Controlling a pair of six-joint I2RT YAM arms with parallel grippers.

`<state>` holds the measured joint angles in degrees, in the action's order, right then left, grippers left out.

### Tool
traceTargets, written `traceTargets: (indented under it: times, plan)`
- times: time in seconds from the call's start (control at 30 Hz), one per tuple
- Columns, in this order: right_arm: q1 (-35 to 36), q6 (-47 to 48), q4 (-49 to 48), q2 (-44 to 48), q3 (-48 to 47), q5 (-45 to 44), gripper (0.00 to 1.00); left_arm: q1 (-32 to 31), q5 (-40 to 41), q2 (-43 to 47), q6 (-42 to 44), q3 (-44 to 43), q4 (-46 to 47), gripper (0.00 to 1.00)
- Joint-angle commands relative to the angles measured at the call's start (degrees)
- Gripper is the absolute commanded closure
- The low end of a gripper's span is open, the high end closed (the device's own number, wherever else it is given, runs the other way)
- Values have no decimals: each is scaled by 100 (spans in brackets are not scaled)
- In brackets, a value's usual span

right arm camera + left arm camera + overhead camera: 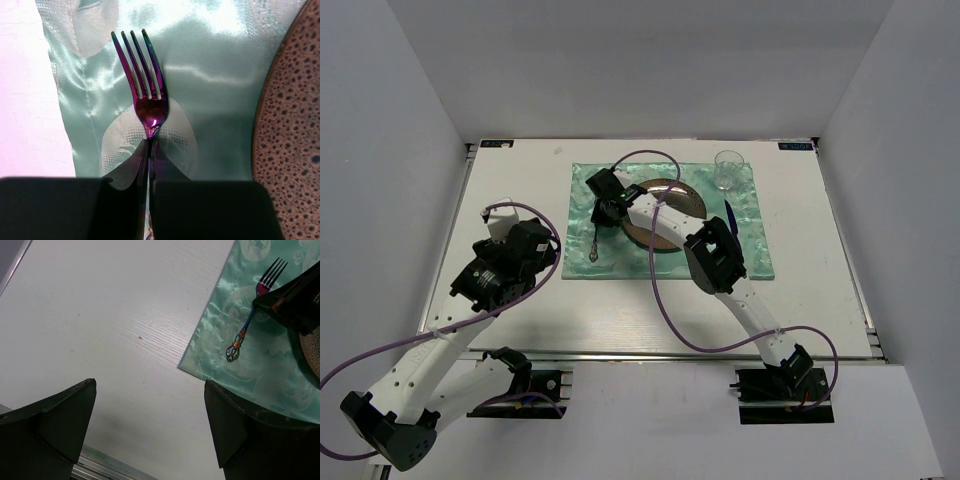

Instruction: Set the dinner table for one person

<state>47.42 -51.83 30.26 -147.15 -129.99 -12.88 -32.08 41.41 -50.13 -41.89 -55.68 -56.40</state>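
Green satin cloth, a placemat [745,255], lies on the middle and far part of the white desk [810,300], which takes up the middle of the top view and has a metal rail along its near edge. On the cloth sits a brown speckled plate [692,196], and a clear glass [728,170] stands at the mat's far right corner. A fork [148,107] with an iridescent purple sheen is on the left strip of the mat, just beside the plate, with its tines towards the far edge and its ornate handle end towards the near edge.

The right gripper [150,184] reaches across the plate and is closed on the fork's handle, with the tines projecting beyond its fingers. Whether the fork rests on the cloth or is held just above it cannot be told.

The left gripper [150,390] hangs over bare desk to the left of the mat. Its fingers [65,420] are spread wide with nothing between them, well apart from the fork.
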Motion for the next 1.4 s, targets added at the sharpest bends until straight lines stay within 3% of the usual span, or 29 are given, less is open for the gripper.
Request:
traceTargets:
  times: [0.0,0.2,0.33,0.47,0.6,0.63,0.8,0.83,0.9,1.07,1.17,1.37]
  plan:
    - [-4,42,-134,-200,-167,75,100,17,-10,91,67,-57,112,2]
    - [22,15,-152,-174,-132,67,99,17,-28,91,84,-57,138,2]
    - [22,-72,-100,-130,-61,32,93,17,-45,91,93,-57,156,2]
    - [48,-134,-213,98,202,-30,71,17,-63,100,111,-48,156,2]
    - [48,-160,-214,318,229,-91,59,17,-115,135,93,-39,173,2]
    - [66,-143,-214,493,246,-161,36,17,-107,144,93,-31,165,2]
    - [66,-20,-223,1293,553,-564,23,17,130,372,-100,-74,16,2]
    - [57,102,-179,1668,780,-679,11,17,183,398,-196,-83,-20,2]
    - [57,348,-152,2170,1211,-1029,11,17,262,486,-249,-101,-90,2]
    - [66,1902,-144,4525,3802,-2022,11,17,456,425,-206,-267,-300,2]
    - [92,2246,251,6385,5223,-2568,11,-36,509,399,-171,-513,-520,2]
    - [66,2258,1682,8822,6451,-3209,11,-36,587,539,-100,-1137,-1134,2]
